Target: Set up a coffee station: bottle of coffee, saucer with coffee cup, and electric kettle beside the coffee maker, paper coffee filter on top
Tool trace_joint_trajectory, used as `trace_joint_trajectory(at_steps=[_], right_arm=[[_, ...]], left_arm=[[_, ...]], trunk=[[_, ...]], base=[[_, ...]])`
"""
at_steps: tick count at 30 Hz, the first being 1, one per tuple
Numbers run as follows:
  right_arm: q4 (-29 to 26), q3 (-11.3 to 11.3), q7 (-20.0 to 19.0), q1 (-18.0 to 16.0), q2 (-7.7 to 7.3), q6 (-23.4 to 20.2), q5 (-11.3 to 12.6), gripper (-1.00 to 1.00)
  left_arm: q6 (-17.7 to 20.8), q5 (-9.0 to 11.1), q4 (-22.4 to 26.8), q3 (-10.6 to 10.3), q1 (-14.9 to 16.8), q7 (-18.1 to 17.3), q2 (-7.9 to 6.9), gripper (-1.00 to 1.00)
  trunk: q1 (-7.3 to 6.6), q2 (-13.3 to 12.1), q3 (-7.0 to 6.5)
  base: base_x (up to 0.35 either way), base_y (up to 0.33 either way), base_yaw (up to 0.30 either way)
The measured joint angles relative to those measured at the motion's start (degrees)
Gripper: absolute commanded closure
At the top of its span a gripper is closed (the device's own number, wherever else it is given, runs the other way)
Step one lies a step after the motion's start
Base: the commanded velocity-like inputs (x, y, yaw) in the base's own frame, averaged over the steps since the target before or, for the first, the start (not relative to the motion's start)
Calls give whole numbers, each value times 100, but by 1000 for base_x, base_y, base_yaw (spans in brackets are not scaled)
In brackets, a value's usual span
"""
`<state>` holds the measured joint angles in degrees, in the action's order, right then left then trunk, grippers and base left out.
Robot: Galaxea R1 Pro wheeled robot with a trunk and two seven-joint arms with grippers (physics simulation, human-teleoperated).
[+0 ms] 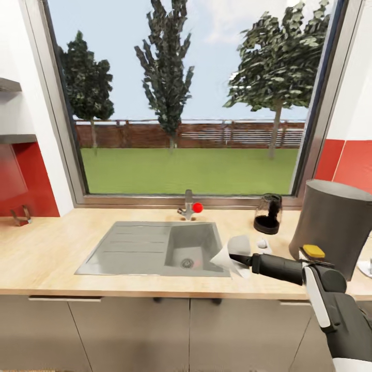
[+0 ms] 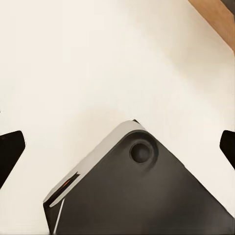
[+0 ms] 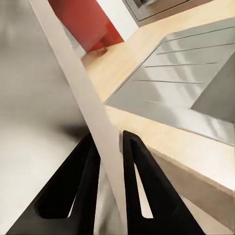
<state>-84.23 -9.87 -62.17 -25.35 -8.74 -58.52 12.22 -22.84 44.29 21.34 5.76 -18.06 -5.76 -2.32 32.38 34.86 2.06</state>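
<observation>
Pinching paper coffee filter between my right gripper fingers, held over right sink edge on kitchen countertop. Left of sink: open worktop. Coffee maker at right, electric kettle near window; bottle of coffee against maker. My left gripper: open and empty.

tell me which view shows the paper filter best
The right wrist view: the paper coffee filter sits edge-on between the right tool's fingers. The head view shows its whole pale shape over the sink's edge.
</observation>
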Motion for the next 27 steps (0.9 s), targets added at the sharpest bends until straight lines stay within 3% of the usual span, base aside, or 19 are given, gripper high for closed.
trace_joint_trajectory(at_steps=[27], right_arm=[[121, 407, 33, 0, -20, 0, -69, 100]], left_arm=[[14, -40, 56, -2, 3, -1, 78, -100]], trunk=[[-1, 0, 0]], base=[[-252, -229, 0]])
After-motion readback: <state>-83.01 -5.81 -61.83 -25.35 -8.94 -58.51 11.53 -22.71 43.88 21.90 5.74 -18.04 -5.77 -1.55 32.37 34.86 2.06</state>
